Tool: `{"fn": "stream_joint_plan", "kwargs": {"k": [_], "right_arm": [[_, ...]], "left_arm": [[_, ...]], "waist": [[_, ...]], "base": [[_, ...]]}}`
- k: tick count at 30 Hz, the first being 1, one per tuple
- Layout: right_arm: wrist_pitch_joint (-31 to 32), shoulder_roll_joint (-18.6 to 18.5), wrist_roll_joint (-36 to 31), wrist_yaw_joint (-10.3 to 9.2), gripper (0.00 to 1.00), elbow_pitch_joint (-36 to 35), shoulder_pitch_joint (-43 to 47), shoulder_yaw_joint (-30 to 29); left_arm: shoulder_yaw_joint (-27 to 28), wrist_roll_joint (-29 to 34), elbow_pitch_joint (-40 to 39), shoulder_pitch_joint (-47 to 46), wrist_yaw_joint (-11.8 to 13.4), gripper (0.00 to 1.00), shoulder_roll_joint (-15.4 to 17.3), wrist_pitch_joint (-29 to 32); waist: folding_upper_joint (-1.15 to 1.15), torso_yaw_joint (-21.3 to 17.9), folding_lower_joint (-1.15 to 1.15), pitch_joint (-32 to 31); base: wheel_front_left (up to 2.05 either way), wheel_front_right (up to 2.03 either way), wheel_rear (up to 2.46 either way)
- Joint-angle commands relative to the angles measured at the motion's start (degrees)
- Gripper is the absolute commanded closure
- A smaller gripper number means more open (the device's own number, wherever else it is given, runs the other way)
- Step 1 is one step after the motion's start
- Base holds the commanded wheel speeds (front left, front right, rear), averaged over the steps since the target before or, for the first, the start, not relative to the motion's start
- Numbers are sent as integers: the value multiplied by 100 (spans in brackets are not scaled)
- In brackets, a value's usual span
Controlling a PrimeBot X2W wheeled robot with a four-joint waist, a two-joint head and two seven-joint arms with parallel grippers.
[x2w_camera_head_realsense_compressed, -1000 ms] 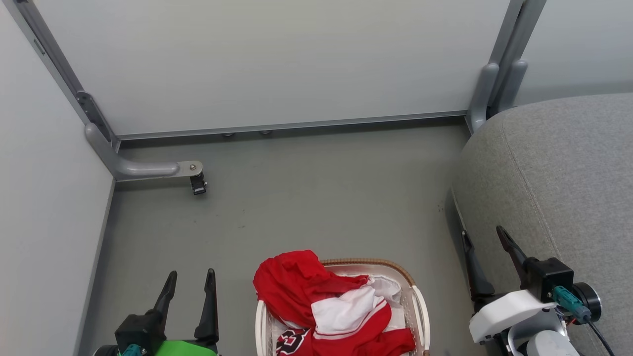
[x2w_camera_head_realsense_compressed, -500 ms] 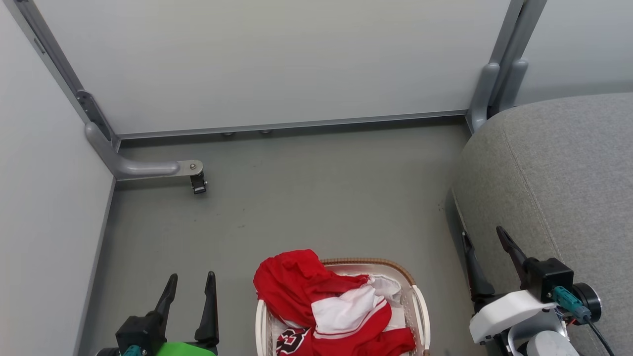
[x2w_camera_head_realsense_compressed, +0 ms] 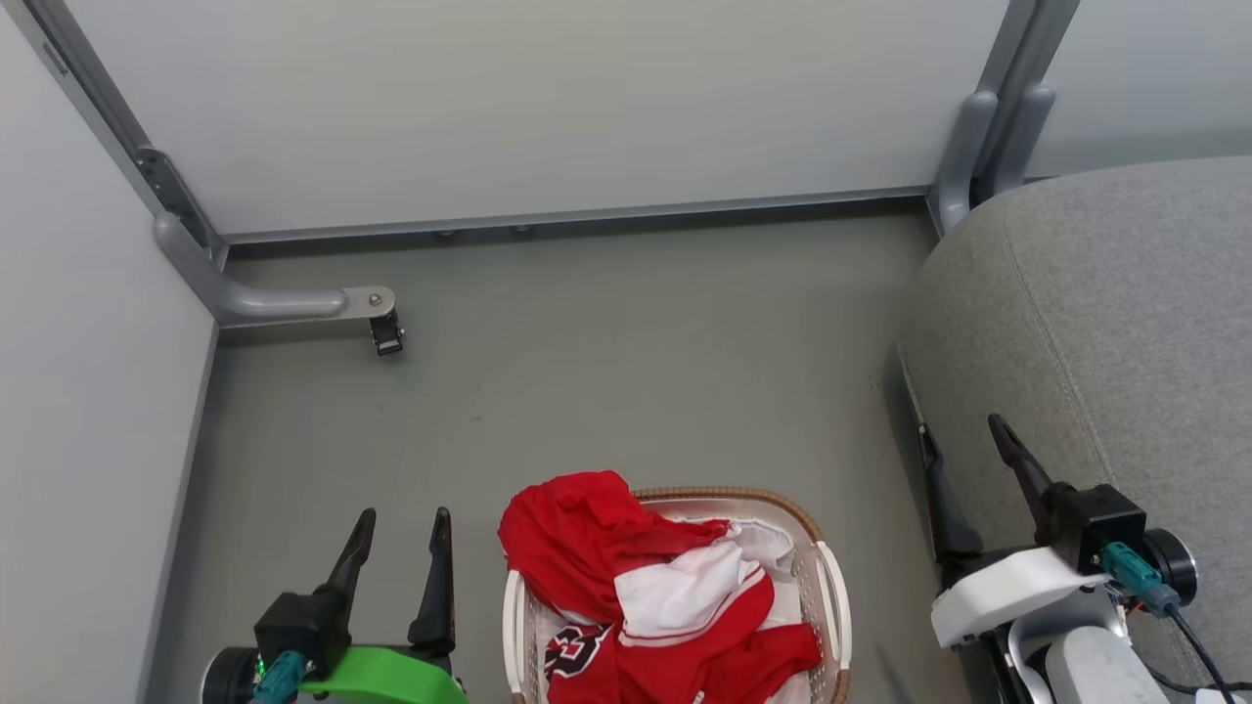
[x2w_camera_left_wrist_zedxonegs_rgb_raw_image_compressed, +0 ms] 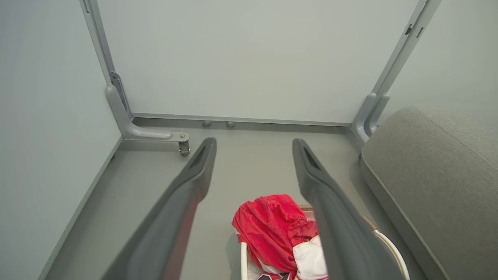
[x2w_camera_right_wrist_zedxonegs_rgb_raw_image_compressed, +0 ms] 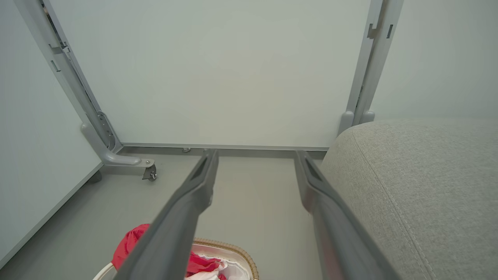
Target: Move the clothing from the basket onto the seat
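The clothing (x2w_camera_head_realsense_compressed: 646,587), a heap of red cloth with white panels and a black-and-white number, fills the white basket (x2w_camera_head_realsense_compressed: 831,596) with its brown woven rim, low in the middle of the head view. My left gripper (x2w_camera_head_realsense_compressed: 404,523) stands open to the basket's left, clear of it, nothing between its fingers. My right gripper (x2w_camera_head_realsense_compressed: 961,440) is open to the basket's right, against the side of the grey seat (x2w_camera_head_realsense_compressed: 1125,323). The left wrist view shows the clothing (x2w_camera_left_wrist_zedxonegs_rgb_raw_image_compressed: 272,229) between the fingers and the seat (x2w_camera_left_wrist_zedxonegs_rgb_raw_image_compressed: 435,175). The right wrist view shows the basket's rim (x2w_camera_right_wrist_zedxonegs_rgb_raw_image_compressed: 229,245) and the seat (x2w_camera_right_wrist_zedxonegs_rgb_raw_image_compressed: 420,186).
Pale partition panels close off the far side and the left. A grey metal foot with a small caster (x2w_camera_head_realsense_compressed: 386,332) sticks out from the left corner onto the floor. Another upright post (x2w_camera_head_realsense_compressed: 978,147) stands by the seat's far corner. Grey floor (x2w_camera_head_realsense_compressed: 626,362) lies beyond the basket.
The whole head view has shifted, so the camera moved. Against that, my left gripper has come a little nearer the basket; the right one kept its height. The clothing lies as before.
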Motion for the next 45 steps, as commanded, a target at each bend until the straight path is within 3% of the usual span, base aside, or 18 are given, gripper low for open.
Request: {"fn": "stream_joint_plan", "kwargs": {"k": [1, 10, 16, 26, 35, 45], "right_arm": [[-28, -32, -36, -2, 0, -53, -96, -36], [-26, -31, -156, -2, 0, -372, -737, -250], [-22, -32, -204, -3, 0, -525, -1183, -335], [-22, -27, -31, -3, 0, -681, -1594, -309], [-22, -26, 240, -3, 0, -780, -1855, -210], [-22, -26, 422, -3, 0, -805, -1960, -152]], "left_arm": [[-56, 63, 20, -151, -17, 0, 34, -4], [-785, 330, 591, -1356, -29, 0, 30, -1], [-1556, 605, 1610, -2434, -30, 0, 46, -1], [-2925, 662, 3446, -3804, -30, 0, 104, -1], [-3312, 566, 4477, -4625, -30, 0, 209, -1], [-3411, 547, 4883, -5037, -30, 2, 289, -1]], "waist": [[67, 0, 0, 258], [67, -60, 0, 1531], [67, -217, 0, 2441], [67, -611, 0, 3326], [67, -904, 0, 3878], [67, -1050, 0, 4228]], "base": [[0, 0, 0], [0, 0, 0], [0, 0, 0], [0, 0, 0], [0, 0, 0], [0, 0, 0]]}}
